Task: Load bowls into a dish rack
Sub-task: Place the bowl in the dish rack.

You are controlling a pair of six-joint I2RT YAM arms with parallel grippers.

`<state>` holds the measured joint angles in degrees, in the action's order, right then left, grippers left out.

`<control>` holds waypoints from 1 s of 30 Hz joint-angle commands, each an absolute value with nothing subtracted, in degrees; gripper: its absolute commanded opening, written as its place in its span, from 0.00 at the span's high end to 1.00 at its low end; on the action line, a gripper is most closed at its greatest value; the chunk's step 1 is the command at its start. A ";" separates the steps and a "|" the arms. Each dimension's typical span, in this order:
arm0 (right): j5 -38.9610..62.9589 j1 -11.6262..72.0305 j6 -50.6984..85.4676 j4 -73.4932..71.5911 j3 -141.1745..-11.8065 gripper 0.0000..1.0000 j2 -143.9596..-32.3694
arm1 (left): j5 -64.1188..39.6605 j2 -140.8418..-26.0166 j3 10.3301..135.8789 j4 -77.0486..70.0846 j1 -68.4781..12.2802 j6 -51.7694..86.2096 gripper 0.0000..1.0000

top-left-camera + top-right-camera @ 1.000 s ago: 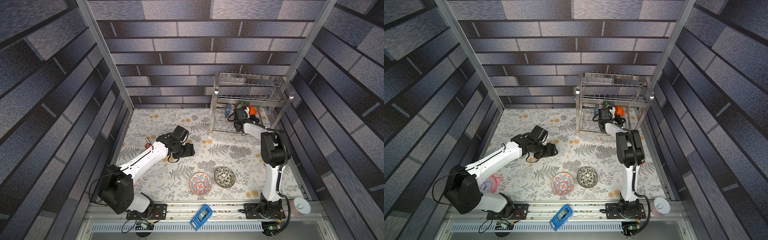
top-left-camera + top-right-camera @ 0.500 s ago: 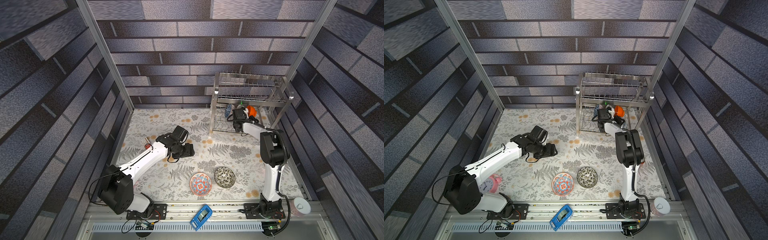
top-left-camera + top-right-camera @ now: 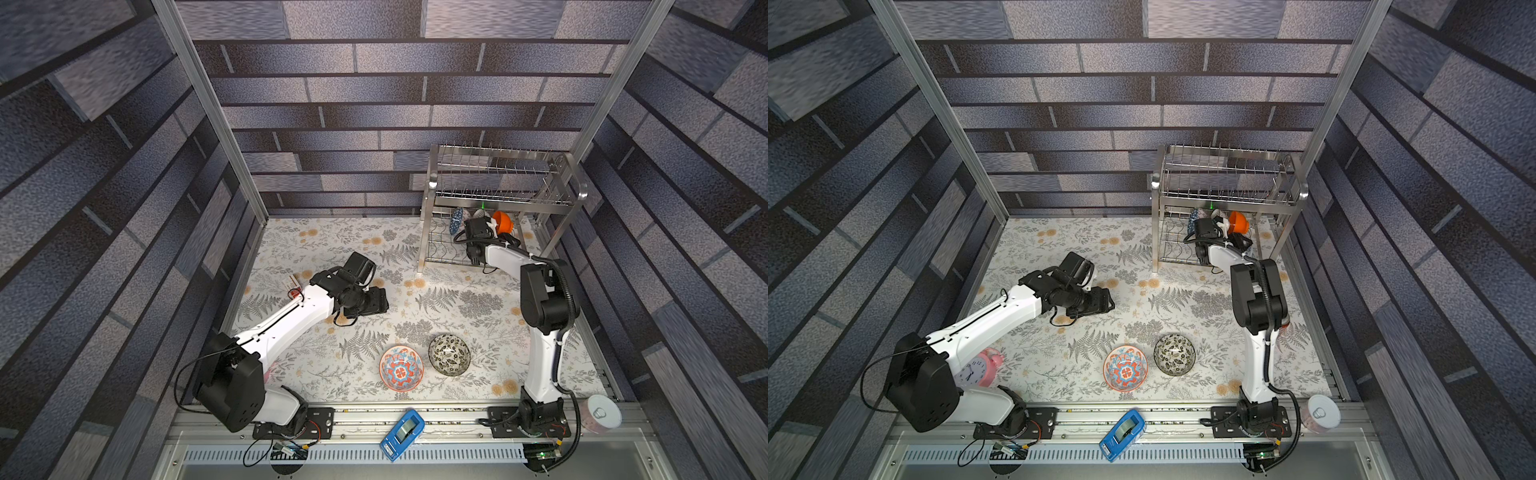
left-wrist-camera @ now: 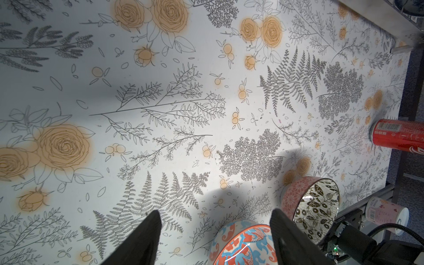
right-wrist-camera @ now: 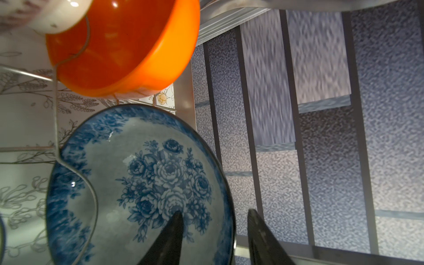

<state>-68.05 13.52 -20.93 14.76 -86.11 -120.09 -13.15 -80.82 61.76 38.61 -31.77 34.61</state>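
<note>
Floral-printed tabletop fills a booth with grey brick-patterned walls, and the dish rack stands at its far right corner. On the rack's lower tier, the blue-white floral bowl stands on edge in the wavy wire. The orange bowl stands on edge just beside it, with a white bowl against its inside. A blue patterned bowl stands on edge further along the same tier.

The right gripper reaches into that tier. Its jaws are parted on either side of the floral bowl's rim, with a visible gap, and clamp nothing.

Two bowls sit upright on the table near the front edge, just beside each other. They are the red-and-blue medallion bowl and the black-and-white floral bowl.

The left gripper hovers over bare table near these two, jaws spread wide and empty.

A red soda can lies at the table's right edge. A pink alarm clock stands by the left arm's base, and a blue tape dispenser rests on the front rail.
</note>
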 commanded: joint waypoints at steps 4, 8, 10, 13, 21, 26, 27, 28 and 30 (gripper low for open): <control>-67.76 14.83 -19.64 16.74 -87.90 0.40 -117.25 | -13.27 -77.99 60.29 39.03 -31.45 33.79 0.22; -68.03 15.67 -19.43 16.70 -87.90 0.32 -116.99 | -13.01 -77.05 59.70 39.11 -31.41 33.97 0.22; -67.68 16.30 -19.31 16.54 -87.66 0.28 -116.68 | -12.70 -76.60 59.34 39.13 -31.39 34.04 0.22; -67.93 17.25 -19.11 16.43 -87.29 0.24 -116.66 | -12.48 -76.12 58.83 39.03 -31.38 34.27 0.22; -66.99 19.74 -17.39 16.75 -85.13 0.17 -114.15 | -12.05 -74.82 57.68 38.96 -31.20 34.45 0.22; -67.15 21.22 -15.71 17.24 -83.29 0.13 -112.79 | -12.10 -73.88 56.81 38.96 -30.96 34.45 0.21; -67.15 21.42 -15.05 17.77 -83.08 0.13 -112.51 | -12.13 -73.68 56.64 39.02 -30.88 34.31 0.21; -67.07 21.63 -14.58 18.29 -82.91 0.12 -112.33 | -12.19 -73.45 56.44 39.02 -30.75 34.35 0.21; -67.06 22.04 -14.04 18.95 -82.46 0.12 -111.83 | -12.22 -73.14 56.10 39.00 -30.68 34.36 0.21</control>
